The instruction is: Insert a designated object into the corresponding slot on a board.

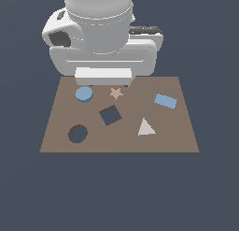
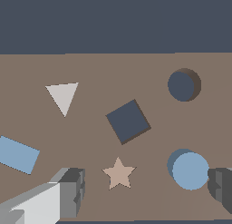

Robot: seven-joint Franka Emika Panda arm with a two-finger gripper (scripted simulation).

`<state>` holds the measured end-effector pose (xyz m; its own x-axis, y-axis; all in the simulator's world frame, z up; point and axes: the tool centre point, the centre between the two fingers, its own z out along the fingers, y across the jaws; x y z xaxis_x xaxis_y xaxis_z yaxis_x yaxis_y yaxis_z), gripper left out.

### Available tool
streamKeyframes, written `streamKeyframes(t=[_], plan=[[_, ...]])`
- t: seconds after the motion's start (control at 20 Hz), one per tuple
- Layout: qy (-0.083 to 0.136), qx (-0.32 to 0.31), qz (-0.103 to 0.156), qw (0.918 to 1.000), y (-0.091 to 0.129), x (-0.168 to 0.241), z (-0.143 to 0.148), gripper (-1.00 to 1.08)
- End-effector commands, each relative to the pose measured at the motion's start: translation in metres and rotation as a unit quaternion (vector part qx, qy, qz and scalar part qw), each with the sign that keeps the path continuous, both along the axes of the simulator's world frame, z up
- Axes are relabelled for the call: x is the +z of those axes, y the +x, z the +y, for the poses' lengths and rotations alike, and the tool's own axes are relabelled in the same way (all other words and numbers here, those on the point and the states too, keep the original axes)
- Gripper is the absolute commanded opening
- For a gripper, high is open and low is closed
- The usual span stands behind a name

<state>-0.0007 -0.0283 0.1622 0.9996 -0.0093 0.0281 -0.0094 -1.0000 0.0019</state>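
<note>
Partly hidden gripper (image 2: 145,191) spread open, fingers cropped, disc (image 1: 84,94) free, slot (image 1: 78,133) unfilled.

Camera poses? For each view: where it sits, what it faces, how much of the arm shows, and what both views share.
Exterior view: off the arm, raised, facing the arm across the board; the arm's bulky white body fills the top.
Wrist view: on the wrist, looking down at the board; only the gripper fingers show.
Shared: disc, round hole, square hole, star, triangle, rectangle.
</note>
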Motion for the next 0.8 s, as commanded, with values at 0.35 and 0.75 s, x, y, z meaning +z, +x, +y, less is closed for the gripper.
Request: streamKeyframes(t=[0.35,0.75], plan=[[0.000,0.035,0.008,0.9994,-0.033,-0.060,-0.053,1.00],[0.000,0.058,0.013,0.9982,-0.051,-0.101,-0.090,1.00]])
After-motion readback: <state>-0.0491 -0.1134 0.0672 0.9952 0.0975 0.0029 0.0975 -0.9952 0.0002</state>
